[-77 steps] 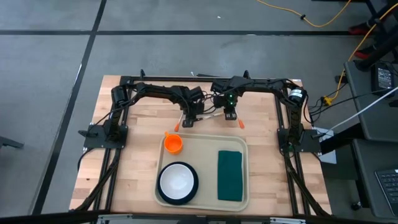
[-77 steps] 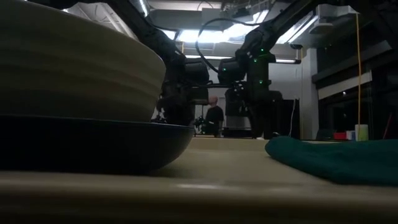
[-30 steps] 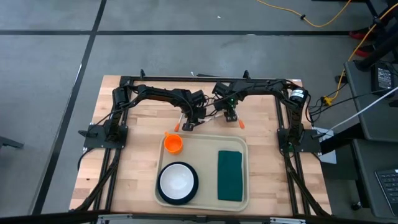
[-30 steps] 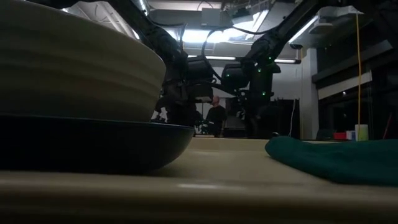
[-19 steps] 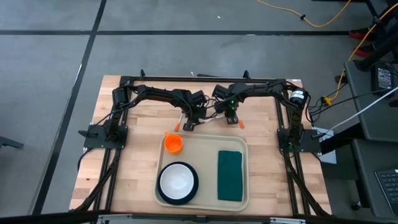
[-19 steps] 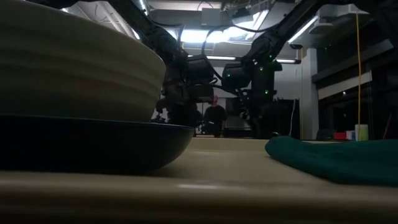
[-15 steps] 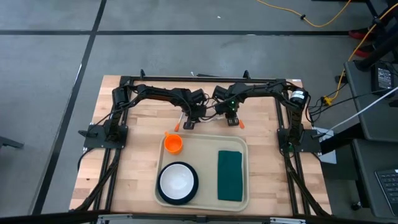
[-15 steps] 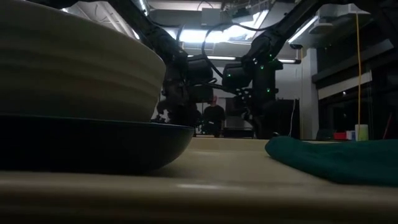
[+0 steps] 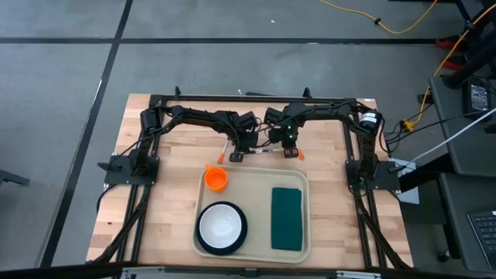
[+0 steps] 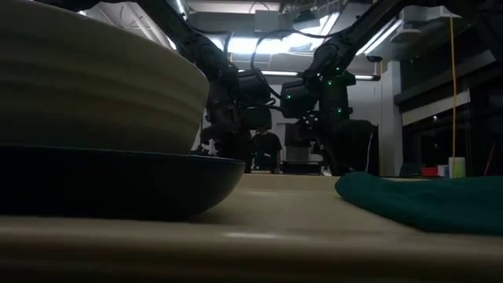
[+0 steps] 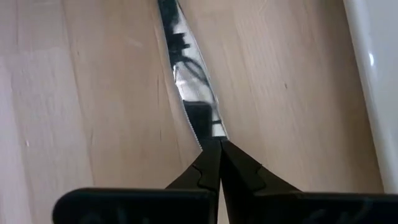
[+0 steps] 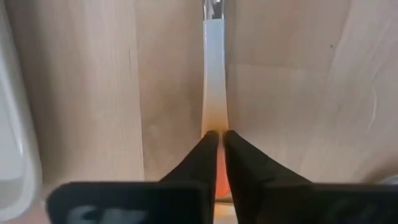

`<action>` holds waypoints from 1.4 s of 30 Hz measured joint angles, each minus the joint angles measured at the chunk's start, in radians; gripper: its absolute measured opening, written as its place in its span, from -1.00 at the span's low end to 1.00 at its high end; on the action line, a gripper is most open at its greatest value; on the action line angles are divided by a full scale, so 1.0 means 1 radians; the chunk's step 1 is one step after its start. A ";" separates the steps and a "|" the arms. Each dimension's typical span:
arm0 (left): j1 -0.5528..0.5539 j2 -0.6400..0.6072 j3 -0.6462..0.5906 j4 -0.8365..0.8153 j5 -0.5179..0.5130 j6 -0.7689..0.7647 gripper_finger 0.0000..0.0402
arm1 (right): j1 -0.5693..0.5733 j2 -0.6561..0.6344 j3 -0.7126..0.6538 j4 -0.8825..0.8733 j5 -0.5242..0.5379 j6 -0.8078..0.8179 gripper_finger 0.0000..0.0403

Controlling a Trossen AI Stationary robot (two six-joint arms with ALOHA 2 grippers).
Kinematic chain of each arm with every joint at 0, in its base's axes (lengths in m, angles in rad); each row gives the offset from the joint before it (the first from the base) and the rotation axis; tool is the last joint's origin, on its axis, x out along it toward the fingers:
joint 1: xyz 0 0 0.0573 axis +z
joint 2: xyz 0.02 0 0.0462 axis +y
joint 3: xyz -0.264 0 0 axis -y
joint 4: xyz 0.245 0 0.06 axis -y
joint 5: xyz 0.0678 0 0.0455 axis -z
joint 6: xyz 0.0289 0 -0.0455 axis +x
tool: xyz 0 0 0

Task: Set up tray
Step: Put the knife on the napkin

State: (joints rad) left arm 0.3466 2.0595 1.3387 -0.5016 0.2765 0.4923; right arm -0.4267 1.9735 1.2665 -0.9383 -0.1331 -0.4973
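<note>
The left gripper (image 11: pixel 214 144) is pinched shut on a knife (image 11: pixel 186 81), gripping the serrated steel blade just above the wooden table (image 9: pixel 170 186). Beside it, the right gripper (image 12: pixel 217 134) has closed narrowly on the same knife's handle, orange with a pale neck. Seen from above, both grippers (image 9: pixel 237 153) (image 9: pixel 291 150) sit side by side on the table just behind the tray's far rim.

The tray (image 9: pixel 252 180) lies near the front edge of the table, between the two arms. On it stand an orange cup (image 9: pixel 215 179) in the far left corner, a white bowl (image 9: pixel 221 224) on a dark plate (image 9: pixel 203 236) at the near left, and a folded green napkin (image 9: pixel 286 218) along the right side.

The setting looks mostly done. Judging by this, the knife in both grippers has yet to be placed on the tray.
</note>
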 joint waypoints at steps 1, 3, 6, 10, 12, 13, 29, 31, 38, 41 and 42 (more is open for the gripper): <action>0.000 0.000 -0.001 0.007 0.001 0.000 -0.99 | 0.000 0.001 0.005 -0.012 -0.001 0.000 -0.89; -0.002 0.001 -0.001 0.018 0.004 0.000 -0.99 | 0.000 0.001 0.012 -0.024 -0.002 0.000 -0.97; -0.008 0.015 0.000 0.035 0.013 0.000 -0.99 | 0.000 0.002 0.020 -0.039 -0.001 0.000 -0.97; -0.018 0.036 0.001 0.036 0.023 -0.005 -0.99 | 0.000 0.003 0.023 -0.042 0.001 0.000 -0.87; -0.023 0.043 0.002 0.042 0.039 -0.013 -0.99 | 0.000 0.003 0.023 -0.049 0.004 0.000 -0.85; -0.024 0.046 0.002 0.045 0.047 -0.019 -0.99 | -0.001 0.003 0.023 -0.052 0.004 0.000 -0.84; -0.031 0.049 0.002 0.047 0.048 -0.027 -0.99 | -0.001 -0.006 0.088 -0.075 0.013 0.019 -0.78; -0.031 0.049 0.002 0.047 0.048 -0.027 -0.99 | -0.002 -0.007 0.092 -0.078 0.012 0.024 -0.73; -0.024 0.049 0.002 0.044 0.048 -0.027 -0.99 | -0.002 -0.008 0.083 -0.162 0.011 0.145 -0.45; -0.024 0.049 0.002 0.044 0.047 -0.027 -0.99 | -0.002 -0.008 0.083 -0.164 0.028 0.209 -0.40; -0.023 0.049 0.002 0.044 0.047 -0.027 -0.99 | -0.002 -0.010 0.082 -0.165 0.034 0.229 -0.39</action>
State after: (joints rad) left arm 0.3233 2.1086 1.3407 -0.4576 0.3237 0.4652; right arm -0.4286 1.9638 1.3482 -1.1034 -0.0986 -0.2681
